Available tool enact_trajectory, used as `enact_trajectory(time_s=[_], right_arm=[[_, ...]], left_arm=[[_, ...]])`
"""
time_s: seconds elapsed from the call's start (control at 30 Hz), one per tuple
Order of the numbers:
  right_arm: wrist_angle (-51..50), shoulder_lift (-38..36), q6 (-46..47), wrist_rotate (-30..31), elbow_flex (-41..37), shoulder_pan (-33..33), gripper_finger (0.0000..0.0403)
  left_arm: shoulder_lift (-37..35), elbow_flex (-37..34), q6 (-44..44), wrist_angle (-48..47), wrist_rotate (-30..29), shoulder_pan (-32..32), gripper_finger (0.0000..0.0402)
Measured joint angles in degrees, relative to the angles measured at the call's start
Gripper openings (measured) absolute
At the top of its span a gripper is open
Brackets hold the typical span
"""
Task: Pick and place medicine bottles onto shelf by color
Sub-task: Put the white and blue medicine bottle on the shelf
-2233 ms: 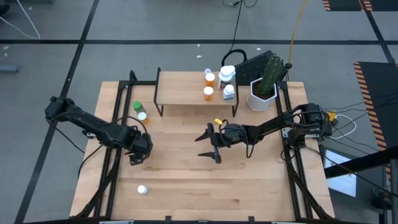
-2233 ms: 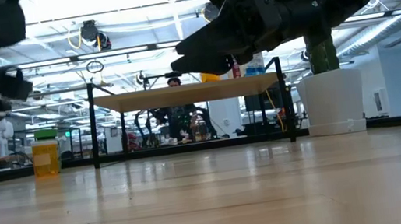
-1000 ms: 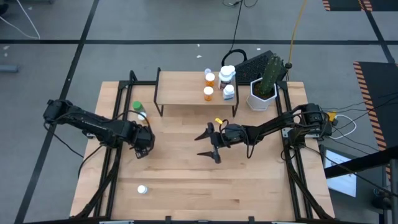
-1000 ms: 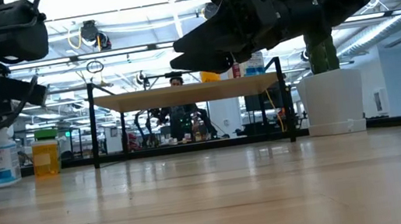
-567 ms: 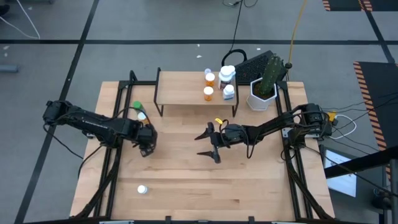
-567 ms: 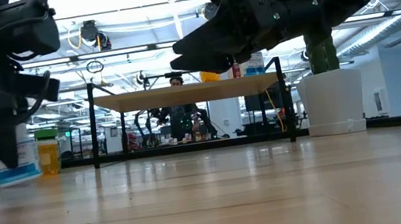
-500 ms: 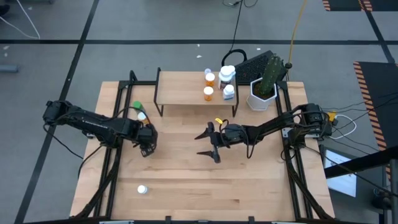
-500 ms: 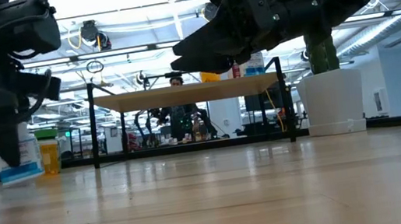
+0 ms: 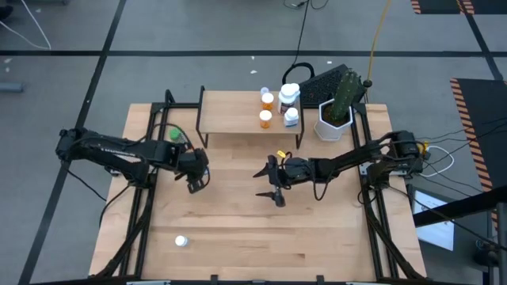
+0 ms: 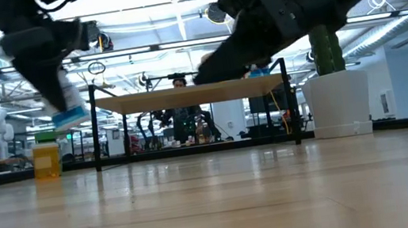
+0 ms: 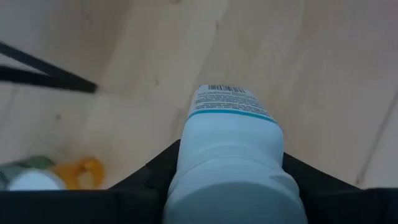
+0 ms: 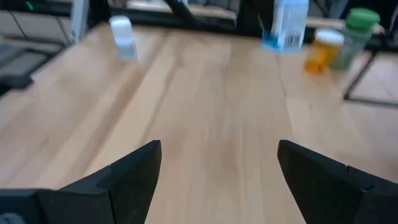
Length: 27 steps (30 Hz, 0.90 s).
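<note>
My left gripper (image 9: 196, 179) is shut on a white medicine bottle with a blue band (image 10: 66, 103). It holds the bottle in the air, left of the shelf's front edge. The bottle also shows in the left wrist view (image 11: 230, 155). My right gripper (image 9: 273, 185) is open and empty above the middle of the table, and it also shows in its own wrist view (image 12: 217, 180). The shelf (image 9: 238, 115) stands at the far side and bears two orange bottles (image 9: 266, 110) and two white ones (image 9: 291, 105) at its right end. My left gripper pinches the white bottle's upper body (image 11: 231, 186) between its two fingers (image 11: 152, 177), one on each side. The fingers come from above. The bottle hangs below them, tilted, with its banded base (image 10: 71, 117) lowest and clear of the table.
A green-capped bottle (image 9: 173, 134) and an orange one (image 12: 321, 51) stand on the table left of the shelf. A small white bottle (image 9: 181, 241) stands near the front left. A white pot with a cactus (image 9: 334, 119) stands right of the shelf. There is open tabletop in front of the shelf.
My left gripper has lifted the white bottle off the table. It has carried it up and toward the table's right and far side, nearer the shelf. The bottle now hangs tilted. My right gripper has shifted slightly toward the table's right.
</note>
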Motion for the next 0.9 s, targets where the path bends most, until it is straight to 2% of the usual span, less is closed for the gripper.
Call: enact_trajectory(time_s=[0.17,0.37,0.67,0.9], right_arm=[[-11.72,-4.93,0.40,1.39,0.02,0.04,0.0314],[-21.76,-6.03,1.48,1.34,-0.09,0.09,0.0314],[-17.29,-5.42,2.86,0.99,-4.48,0.09,0.0314],[-12.53,-5.37,3.03,0.88,-7.41,0.09,0.0314]], left_arm=[[5.51,4.09,4.54,-0.20,-0.37,3.77,0.0171],[13.40,12.99,10.52,-0.49,-0.15,6.91,0.0171],[22.99,34.26,25.41,-6.03,-0.10,16.46,0.0171],[32.58,49.82,38.46,-6.56,2.90,25.82,0.0171]])
